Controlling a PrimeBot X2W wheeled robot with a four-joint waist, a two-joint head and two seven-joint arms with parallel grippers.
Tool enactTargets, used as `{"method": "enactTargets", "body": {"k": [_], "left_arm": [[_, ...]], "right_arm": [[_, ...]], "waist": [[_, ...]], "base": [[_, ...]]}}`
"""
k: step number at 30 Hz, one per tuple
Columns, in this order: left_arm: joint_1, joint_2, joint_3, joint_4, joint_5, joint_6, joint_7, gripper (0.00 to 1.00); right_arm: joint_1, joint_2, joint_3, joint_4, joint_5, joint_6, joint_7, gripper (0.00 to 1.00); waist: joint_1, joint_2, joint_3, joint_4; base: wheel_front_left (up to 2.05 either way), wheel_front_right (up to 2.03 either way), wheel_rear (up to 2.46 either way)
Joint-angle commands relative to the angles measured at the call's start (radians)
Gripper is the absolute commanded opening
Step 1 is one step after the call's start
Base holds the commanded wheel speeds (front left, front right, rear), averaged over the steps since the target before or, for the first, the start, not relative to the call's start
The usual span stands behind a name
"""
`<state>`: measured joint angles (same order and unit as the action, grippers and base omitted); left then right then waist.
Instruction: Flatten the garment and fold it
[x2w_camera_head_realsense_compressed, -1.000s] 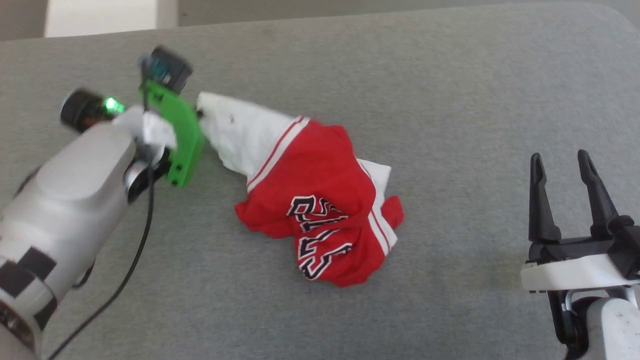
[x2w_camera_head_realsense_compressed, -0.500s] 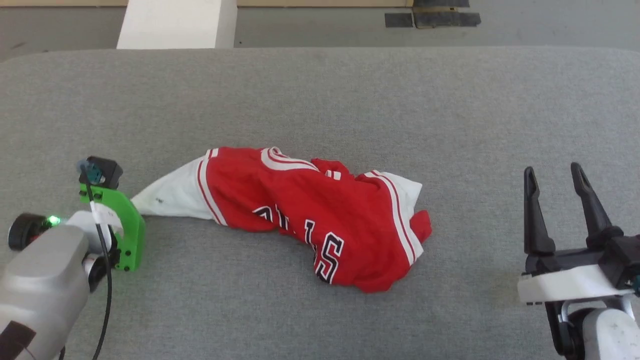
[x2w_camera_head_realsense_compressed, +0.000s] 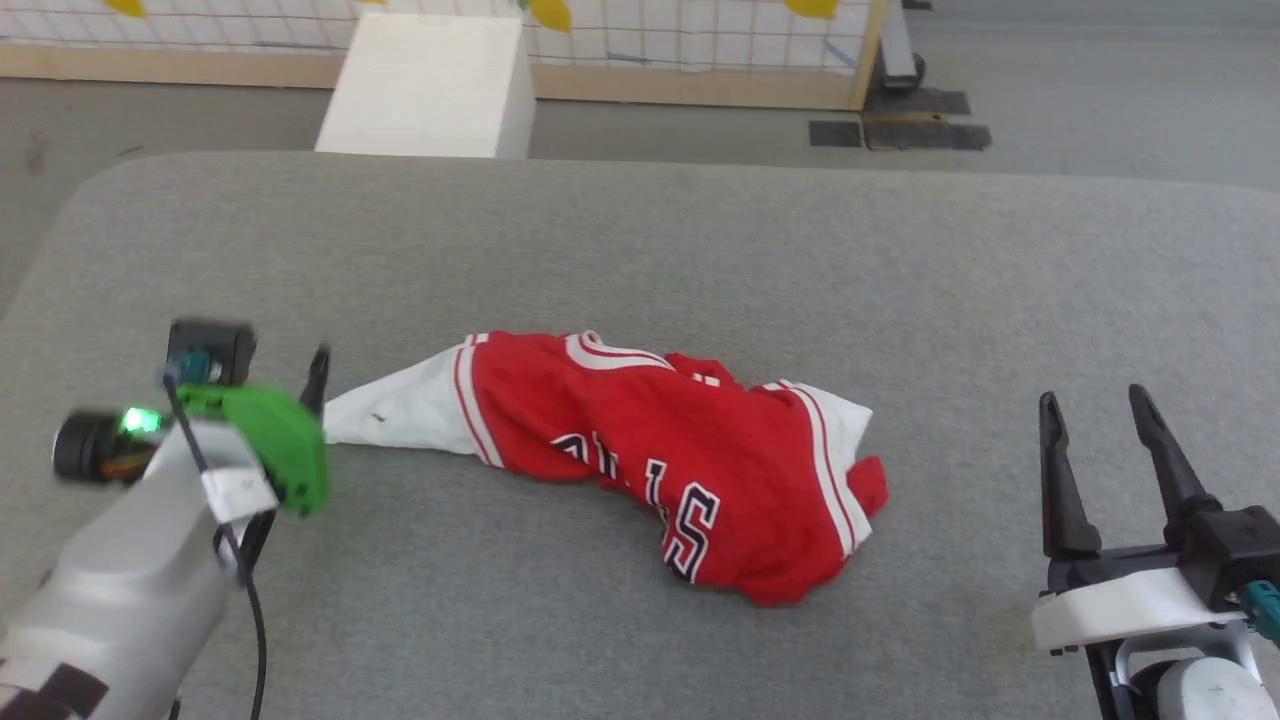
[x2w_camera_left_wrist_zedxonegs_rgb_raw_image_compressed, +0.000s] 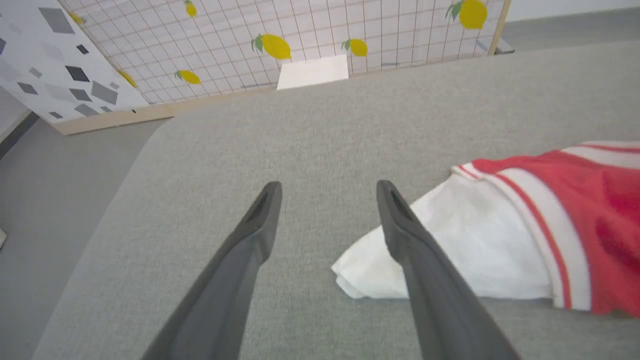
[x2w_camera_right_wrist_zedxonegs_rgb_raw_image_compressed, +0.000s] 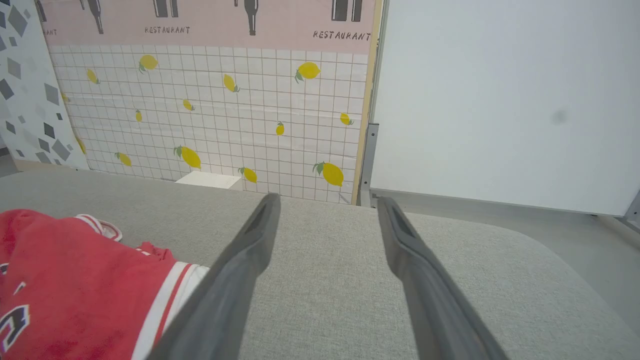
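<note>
The garment (x2w_camera_head_realsense_compressed: 640, 450) lies crumpled on the grey table (x2w_camera_head_realsense_compressed: 700, 250), red body in the middle, black white-outlined lettering facing up. Its white sleeve (x2w_camera_head_realsense_compressed: 400, 415) stretches out to the left and lies flat. My left gripper (x2w_camera_left_wrist_zedxonegs_rgb_raw_image_compressed: 327, 192) is open and holds nothing; the sleeve tip (x2w_camera_left_wrist_zedxonegs_rgb_raw_image_compressed: 365, 275) lies just beside and under its right finger (x2w_camera_left_wrist_zedxonegs_rgb_raw_image_compressed: 400, 235). In the head view one of its dark fingers (x2w_camera_head_realsense_compressed: 318, 372) shows above the green wrist mount. My right gripper (x2w_camera_head_realsense_compressed: 1092, 398) stands open at the lower right, apart from the garment's right end (x2w_camera_right_wrist_zedxonegs_rgb_raw_image_compressed: 75, 280).
The table's rounded left edge (x2w_camera_head_realsense_compressed: 60, 260) is close to my left arm. Beyond the far edge a white box (x2w_camera_head_realsense_compressed: 425, 85) stands on the floor before a lemon-patterned wall panel (x2w_camera_right_wrist_zedxonegs_rgb_raw_image_compressed: 225, 110). A black cable (x2w_camera_head_realsense_compressed: 255, 620) hangs from my left wrist.
My left gripper has opened and let go of the white sleeve, which now lies stretched out on the table. The head camera has tilted up. The right arm has moved a little.
</note>
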<state>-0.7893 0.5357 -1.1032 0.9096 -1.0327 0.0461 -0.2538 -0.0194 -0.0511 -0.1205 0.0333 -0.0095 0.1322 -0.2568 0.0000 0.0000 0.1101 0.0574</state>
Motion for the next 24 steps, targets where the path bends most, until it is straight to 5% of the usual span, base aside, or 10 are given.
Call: {"method": "enactTargets", "body": {"k": [1,7,10,16,24], "left_arm": [[0.006,0.018,0.058,-0.077,0.060,0.038,-0.007,1.00],[0.236,0.034,0.395,-0.452,0.328,0.200,-0.008,1.00],[0.353,0.002,0.534,-0.559,0.450,0.229,-0.008,1.00],[0.496,-0.106,0.752,-0.713,0.667,0.214,-0.008,1.00],[0.575,-0.213,0.904,-0.730,0.791,0.124,-0.008,1.00]], "right_arm": [[-0.006,0.001,0.003,0.011,-0.017,-0.002,-0.005,1.00],[-0.083,0.001,0.025,0.095,-0.077,-0.002,-0.005,1.00],[-0.135,0.001,0.047,0.170,-0.111,-0.002,-0.005,1.00],[-0.282,-0.006,0.088,0.441,-0.194,-0.002,0.021,1.00],[-0.518,-0.051,0.286,0.721,-0.042,-0.002,0.321,1.00]], "waist": [[0.0000,0.0000,-0.026,0.038],[0.0000,0.0000,-0.020,0.063],[0.0000,0.0000,-0.012,0.068],[0.0000,0.0000,0.012,0.084],[0.0000,0.0000,0.027,0.091]], "base": [[0.00,0.00,0.00],[0.00,0.00,0.00],[0.00,0.00,0.00],[0.00,0.00,0.00],[0.00,0.00,0.00]]}}
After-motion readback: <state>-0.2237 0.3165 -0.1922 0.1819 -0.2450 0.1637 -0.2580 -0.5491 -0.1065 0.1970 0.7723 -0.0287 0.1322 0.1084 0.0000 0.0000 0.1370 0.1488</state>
